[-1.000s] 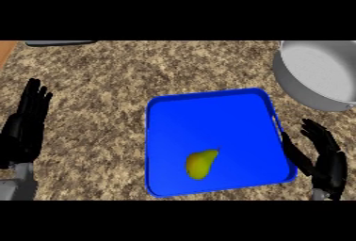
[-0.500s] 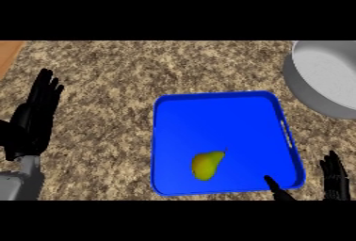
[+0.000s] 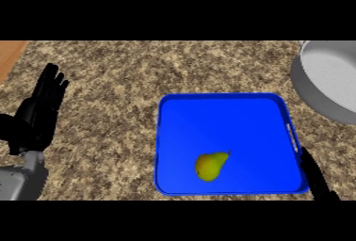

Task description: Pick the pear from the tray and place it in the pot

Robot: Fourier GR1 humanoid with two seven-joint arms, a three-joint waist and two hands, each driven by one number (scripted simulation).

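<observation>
L hand [image 3: 36, 120]: matte black all over, w/ long slim fingers [image 3: 50, 82] and a broader, blocky black palm; darker creases btwn the segments. Under it a short pale-grey wrist cylinder [image 3: 33, 162], then the L forearm [image 3: 18, 183], a smooth mid-grey shell w/ rounded edges. R hand [image 3: 316, 181]: only a thin matte-black sliver shows at lower right; rest is cut off.
</observation>
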